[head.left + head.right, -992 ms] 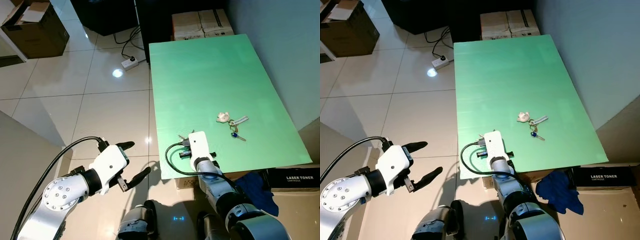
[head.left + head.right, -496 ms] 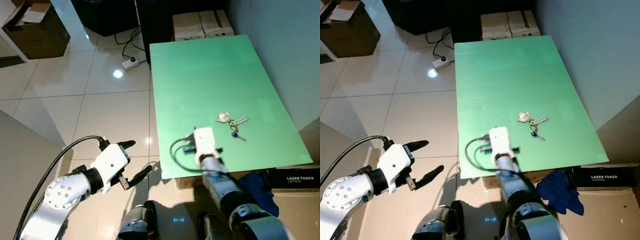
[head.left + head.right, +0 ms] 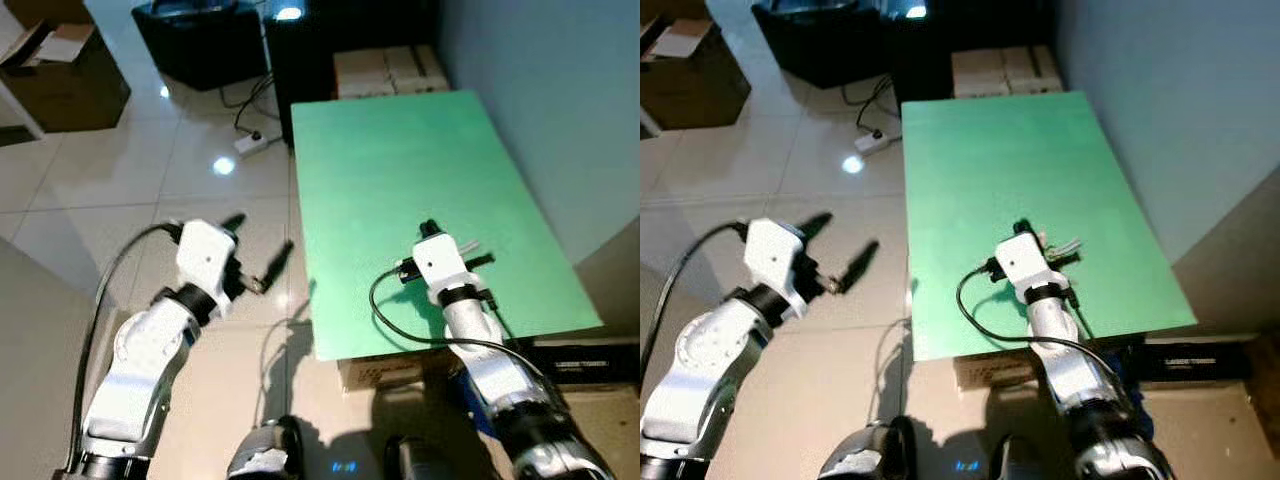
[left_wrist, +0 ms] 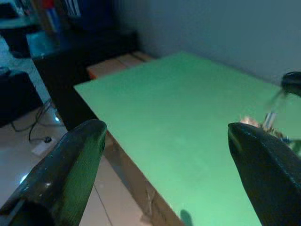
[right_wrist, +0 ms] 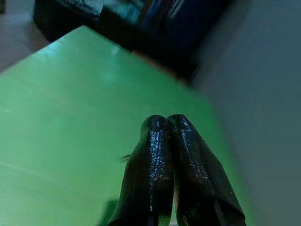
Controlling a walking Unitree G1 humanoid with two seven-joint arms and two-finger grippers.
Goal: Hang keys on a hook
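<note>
A small bunch of keys (image 3: pixel 1067 245) lies on the green table (image 3: pixel 400 150), towards its near right part, mostly hidden behind my right wrist. My right gripper (image 3: pixel 428 230) hovers over the table just left of the keys, its two black fingers (image 5: pixel 155 155) pressed together with a small key between them. My left gripper (image 3: pixel 258 240) is open over the tiled floor, left of the table. Between its spread fingers (image 4: pixel 70 165), the left wrist view shows the table, with the blurred keys (image 4: pixel 264 123) beyond the right finger.
Cardboard boxes (image 3: pixel 388 68) stand against the table's far end, beside a black cabinet (image 3: pixel 195 35). A power strip (image 3: pixel 245 143) with cables lies on the floor. Another carton (image 3: pixel 62 65) sits far left. A grey wall (image 3: pixel 560 100) runs along the table's right side.
My right gripper has moved forward over the table, up to the keys. The left arm has risen and swung towards the table's left edge. The camera has also shifted.
</note>
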